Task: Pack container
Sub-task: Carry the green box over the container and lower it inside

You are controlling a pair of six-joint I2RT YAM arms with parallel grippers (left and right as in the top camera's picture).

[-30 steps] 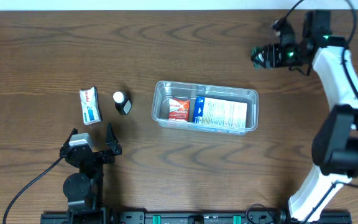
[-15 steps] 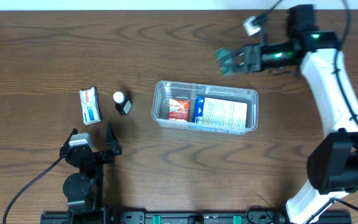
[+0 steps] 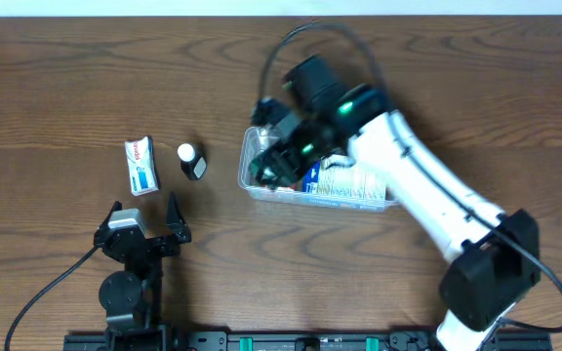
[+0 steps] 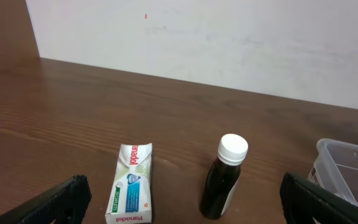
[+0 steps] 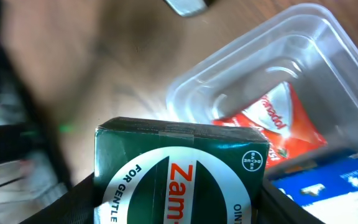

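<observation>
The clear plastic container (image 3: 391,152) sits mid-table and holds a red packet (image 5: 272,124) and a blue-and-white box (image 3: 354,180). My right gripper (image 3: 273,164) hovers over the container's left end, shut on a dark green Zam box (image 5: 179,174). The container's rim shows in the right wrist view (image 5: 241,56). My left gripper (image 3: 144,229) is open and empty at the front left. Ahead of it lie a white Panadol box (image 4: 130,182) and a dark bottle with a white cap (image 4: 225,175).
The Panadol box (image 3: 141,166) and the bottle (image 3: 191,161) lie left of the container. The container's edge shows at the right of the left wrist view (image 4: 347,168). The right arm (image 3: 427,195) crosses over the container's right half.
The right arm has swung from the back right corner leftward and forward, carrying the green box to above the container's left end. The left arm has not moved.
</observation>
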